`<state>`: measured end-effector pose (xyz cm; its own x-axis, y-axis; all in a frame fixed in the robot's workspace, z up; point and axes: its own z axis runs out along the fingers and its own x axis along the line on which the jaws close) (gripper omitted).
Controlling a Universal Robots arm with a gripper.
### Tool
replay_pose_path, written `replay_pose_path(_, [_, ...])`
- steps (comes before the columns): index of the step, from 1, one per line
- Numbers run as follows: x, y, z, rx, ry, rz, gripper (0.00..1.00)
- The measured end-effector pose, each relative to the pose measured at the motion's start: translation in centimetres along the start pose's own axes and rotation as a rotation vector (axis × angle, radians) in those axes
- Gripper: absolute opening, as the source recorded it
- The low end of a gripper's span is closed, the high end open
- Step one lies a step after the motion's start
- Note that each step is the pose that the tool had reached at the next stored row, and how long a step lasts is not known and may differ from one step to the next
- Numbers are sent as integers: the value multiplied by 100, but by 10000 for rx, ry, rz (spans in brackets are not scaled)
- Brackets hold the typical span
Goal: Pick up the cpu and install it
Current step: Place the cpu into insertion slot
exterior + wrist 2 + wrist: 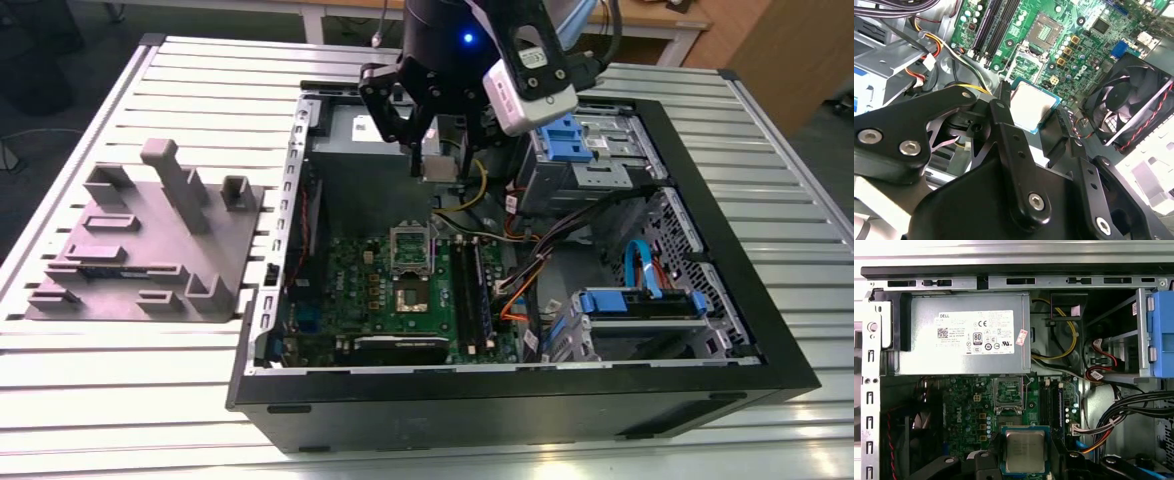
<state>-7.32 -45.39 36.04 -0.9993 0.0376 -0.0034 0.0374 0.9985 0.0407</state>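
- the cpu (1025, 450) is held flat between the two black fingers of the gripper (434, 162), with its silvery metal top turned up towards the wrist cameras and a thin rim showing round it
- the jaws are closed in just to the chip's width, with one finger (1003, 100) pressed on one edge and the other on the opposite edge, so it's a proper grip and nothing else is held
- in the exterior view the chip is held up in the air inside the open computer case (534, 405), above the green motherboard (380, 295) and close to the grey power supply (969, 335) with the white label
- the socket (1009, 390) can be seen on the board with its hinged metal frame lifted and its contact field exposed. the cpu is held apart from it and is not seated yet
- a black fan (1134, 107) with red and black wires is seen beside the board in the second wrist view
- a grey fixture block (147, 250) is parked on the slatted table (80, 400) at the exterior view's left of the case, well apart from the gripper
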Motion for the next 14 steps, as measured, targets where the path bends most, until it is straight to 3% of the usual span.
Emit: replay_pose_path(14, [-1,-34,31,0,0,0,47])
